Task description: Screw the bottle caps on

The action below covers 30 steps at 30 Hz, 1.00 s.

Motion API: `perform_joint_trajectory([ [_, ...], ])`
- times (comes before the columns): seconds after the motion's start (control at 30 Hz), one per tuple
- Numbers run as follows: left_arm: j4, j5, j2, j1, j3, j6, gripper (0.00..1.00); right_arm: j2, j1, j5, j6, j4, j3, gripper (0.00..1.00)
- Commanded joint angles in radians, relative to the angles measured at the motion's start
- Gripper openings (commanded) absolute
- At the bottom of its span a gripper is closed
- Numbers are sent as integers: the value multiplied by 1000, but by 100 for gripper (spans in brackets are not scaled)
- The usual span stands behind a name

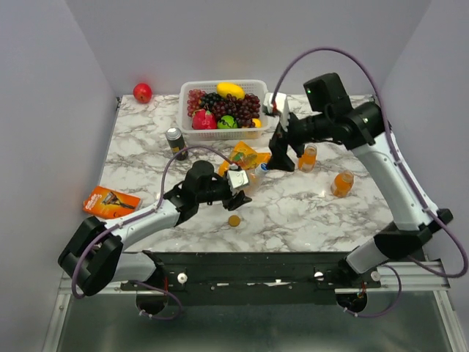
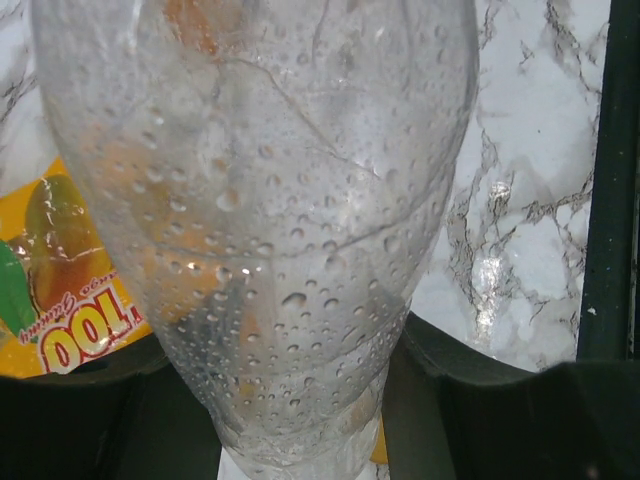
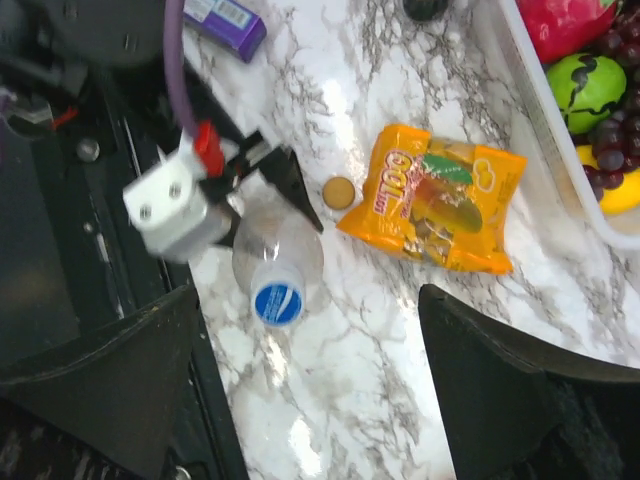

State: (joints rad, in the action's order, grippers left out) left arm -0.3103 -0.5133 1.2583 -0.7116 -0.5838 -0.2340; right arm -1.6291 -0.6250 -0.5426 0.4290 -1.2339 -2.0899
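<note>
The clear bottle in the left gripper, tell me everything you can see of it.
The clear bottle is colourless see-through plastic, its wall beaded with droplets. A white cap with a blue mark sits on its neck; how tightly cannot be told. The left gripper holds its body between the jaws, tilted over the marble table, next to an orange snack packet.

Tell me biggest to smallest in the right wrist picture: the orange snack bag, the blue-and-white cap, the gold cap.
1. orange snack bag
2. blue-and-white cap, but it sits atop a bottle, nearer the camera, so unsure
3. gold cap
</note>
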Motion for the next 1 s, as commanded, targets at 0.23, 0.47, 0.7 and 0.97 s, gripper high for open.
perform_joint_trajectory([
  [0.23, 332, -221, 23, 14, -186, -131, 0, 356, -7, -97, 488, 198, 491, 100],
  [0.47, 364, -228, 44, 12, -223, -125, 0, 374, -38, -106, 519, 255, 551, 100],
  [0.7, 361, -234, 46, 14, -245, -105, 0, 353, -61, -114, 580, 203, 557, 100],
  [0.97, 315, -237, 35, 21, -235, -35, 0, 348, -62, -66, 608, 186, 582, 100],
])
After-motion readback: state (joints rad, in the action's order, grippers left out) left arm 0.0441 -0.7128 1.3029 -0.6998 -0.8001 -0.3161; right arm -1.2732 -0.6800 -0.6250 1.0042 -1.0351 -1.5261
